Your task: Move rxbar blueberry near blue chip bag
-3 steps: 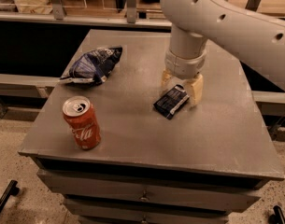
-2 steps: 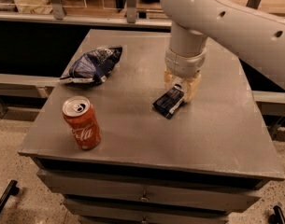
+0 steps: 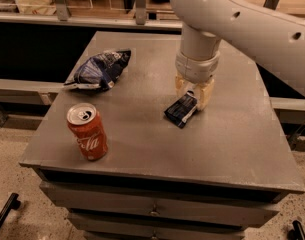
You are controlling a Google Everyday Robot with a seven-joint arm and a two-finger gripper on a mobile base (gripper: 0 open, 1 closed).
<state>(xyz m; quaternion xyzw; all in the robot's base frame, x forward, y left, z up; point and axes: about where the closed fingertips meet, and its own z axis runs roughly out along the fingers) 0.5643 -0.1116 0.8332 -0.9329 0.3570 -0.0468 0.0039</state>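
The rxbar blueberry [image 3: 181,110] is a small flat navy wrapper lying on the grey table [image 3: 232,134], right of centre. My gripper [image 3: 193,91] comes down from above at the bar's far end. Its cream fingers [image 3: 206,91] stand on either side of that end and are closed on it. The bar's near end rests on or just above the table. The blue chip bag [image 3: 99,69] lies wrinkled at the far left of the table, well apart from the bar.
A red soda can [image 3: 88,131] stands upright near the table's front left edge. My white arm [image 3: 242,19] reaches in from the upper right. Drawers sit under the table top. A rail and shelves run behind the table.
The gripper's right finger has drawn in a little toward the bar. The bar has shifted slightly to the left. The can and the bag have not moved.
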